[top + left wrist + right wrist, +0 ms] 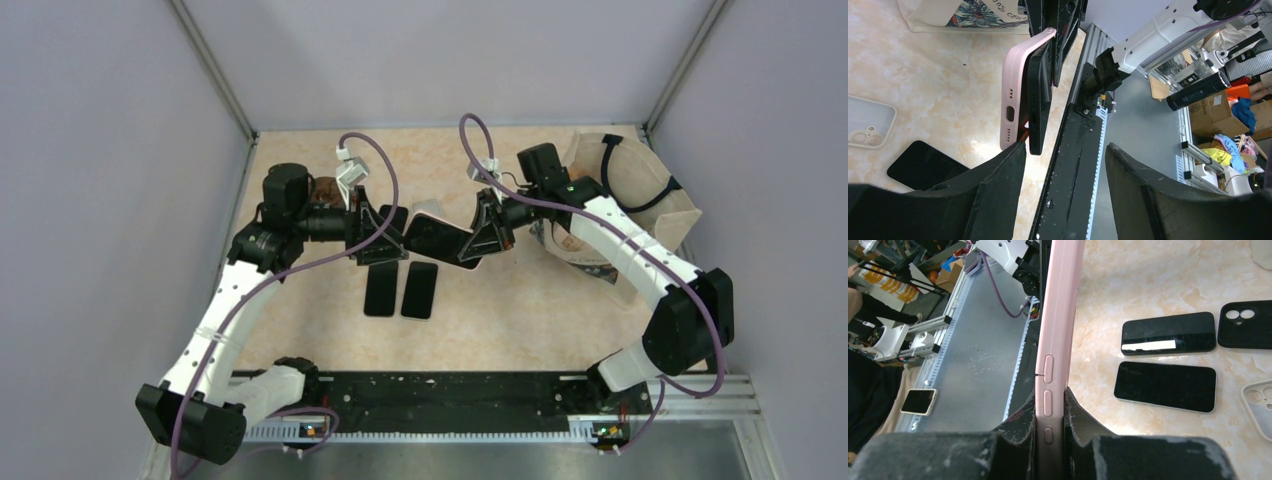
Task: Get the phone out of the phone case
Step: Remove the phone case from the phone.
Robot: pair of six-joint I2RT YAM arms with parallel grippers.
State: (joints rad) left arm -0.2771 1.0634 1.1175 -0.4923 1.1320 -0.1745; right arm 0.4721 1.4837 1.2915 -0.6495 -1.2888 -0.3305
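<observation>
A black phone (1040,95) sits in a pink phone case (1015,85), held up off the table between the two arms. In the left wrist view the phone's lower end stands out from the case with a gap between them. My right gripper (1050,405) is shut on the pink case's (1055,340) buttoned side edge. My left gripper (1064,147) is open, and the phone's lower end is just off its left fingertip (1015,152), with nothing between the jaws. From above, the phone (440,238) hangs between the left gripper (378,238) and the right gripper (490,235).
Two bare phones (380,289) (420,290) lie flat side by side below the held one. A black case (1245,325) and a pale case (1258,405) lie near them. A tote bag (630,190) lies at the right rear. The black base rail (430,390) runs along the near edge.
</observation>
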